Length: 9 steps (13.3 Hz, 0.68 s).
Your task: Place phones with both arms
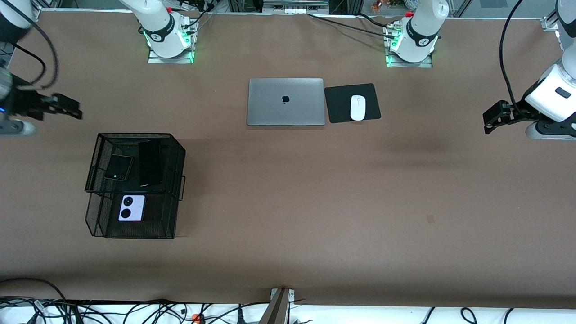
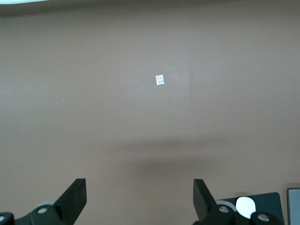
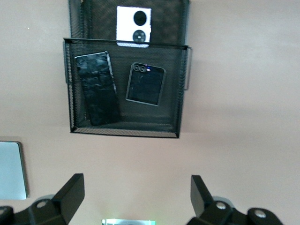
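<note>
A: So, where are the phones?

B: All three sit in the black mesh rack [image 1: 135,186] toward the right arm's end of the surface [image 1: 315,202]: the small black phone [image 1: 119,167] and long black slab [image 1: 150,162] on its upper tier, the lavender phone [image 1: 132,208] on the lower.

A: Anything left?

B: Seemingly not; placing looks finished. The right gripper [image 3: 136,197] hangs released, holding nothing, near that edge. The left gripper [image 2: 139,199], also spread and unladen, waits over bare surface at its own end.
</note>
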Motion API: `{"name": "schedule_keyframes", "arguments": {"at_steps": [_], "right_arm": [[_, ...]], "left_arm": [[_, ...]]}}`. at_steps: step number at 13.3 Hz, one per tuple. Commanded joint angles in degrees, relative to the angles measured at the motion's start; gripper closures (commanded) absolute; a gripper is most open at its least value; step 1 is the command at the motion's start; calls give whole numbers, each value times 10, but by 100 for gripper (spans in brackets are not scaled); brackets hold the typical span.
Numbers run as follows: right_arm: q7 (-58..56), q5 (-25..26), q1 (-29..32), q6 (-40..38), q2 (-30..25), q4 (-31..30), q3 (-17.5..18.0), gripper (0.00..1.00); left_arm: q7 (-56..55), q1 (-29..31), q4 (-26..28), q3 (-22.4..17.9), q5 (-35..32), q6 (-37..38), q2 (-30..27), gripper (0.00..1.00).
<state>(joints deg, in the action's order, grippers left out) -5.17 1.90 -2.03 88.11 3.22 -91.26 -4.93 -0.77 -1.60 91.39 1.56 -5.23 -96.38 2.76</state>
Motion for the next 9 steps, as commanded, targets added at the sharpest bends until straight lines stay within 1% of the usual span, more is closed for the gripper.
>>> {"name": "schedule_keyframes", "arguments": {"at_steps": [1, 4, 9], "right_arm": [[9, 13, 36, -6, -30, -18, 32, 0], [33, 19, 37, -7, -34, -15, 29, 0], [37, 12, 36, -6, -29, -11, 28, 0]], "left_arm": [[13, 2, -14, 1, 9, 10, 5, 0], [13, 1, -14, 1, 7, 11, 5, 0], [13, 2, -14, 0, 8, 12, 5, 0]]}}
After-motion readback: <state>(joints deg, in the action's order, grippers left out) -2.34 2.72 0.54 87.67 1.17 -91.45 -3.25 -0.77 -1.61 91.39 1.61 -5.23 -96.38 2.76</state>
